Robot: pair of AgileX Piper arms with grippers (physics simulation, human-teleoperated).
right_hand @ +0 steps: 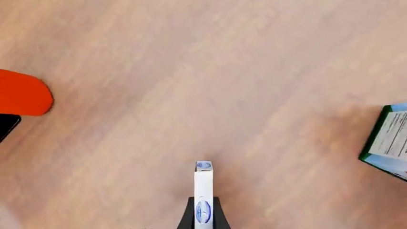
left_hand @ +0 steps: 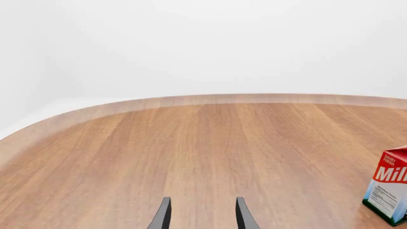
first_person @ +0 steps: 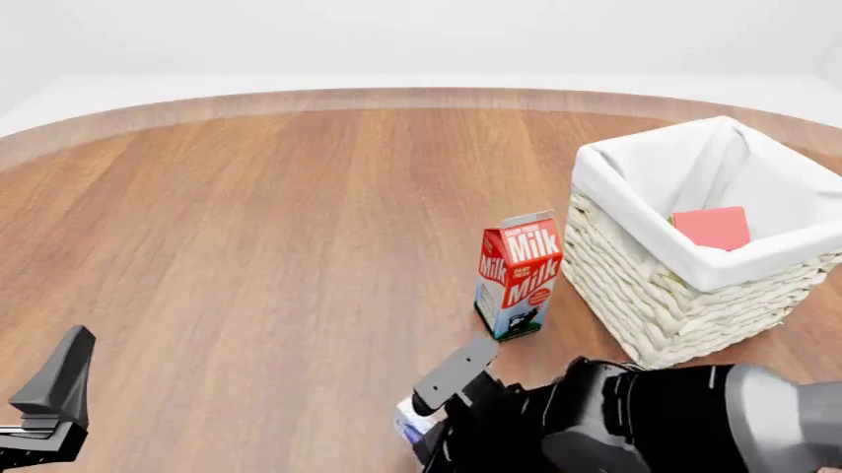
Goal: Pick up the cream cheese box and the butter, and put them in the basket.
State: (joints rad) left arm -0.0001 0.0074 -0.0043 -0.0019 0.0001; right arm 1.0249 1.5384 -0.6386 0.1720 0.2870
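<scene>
Between right gripper point(right_hand: 203, 217) fingers, thin flat cream cheese box point(right_hand: 203, 191)

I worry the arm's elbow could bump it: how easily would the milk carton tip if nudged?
The milk carton stands upright, taller than its base is wide, so a push near its top would probably topple it. Low down, it would likelier slide on the smooth wooden table. Toward the basket close beside it, it would probably just lean against the wicker.

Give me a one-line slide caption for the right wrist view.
Right gripper clamps the thin cream cheese box edge-on above the wooden table, milk carton off to one side.
</scene>
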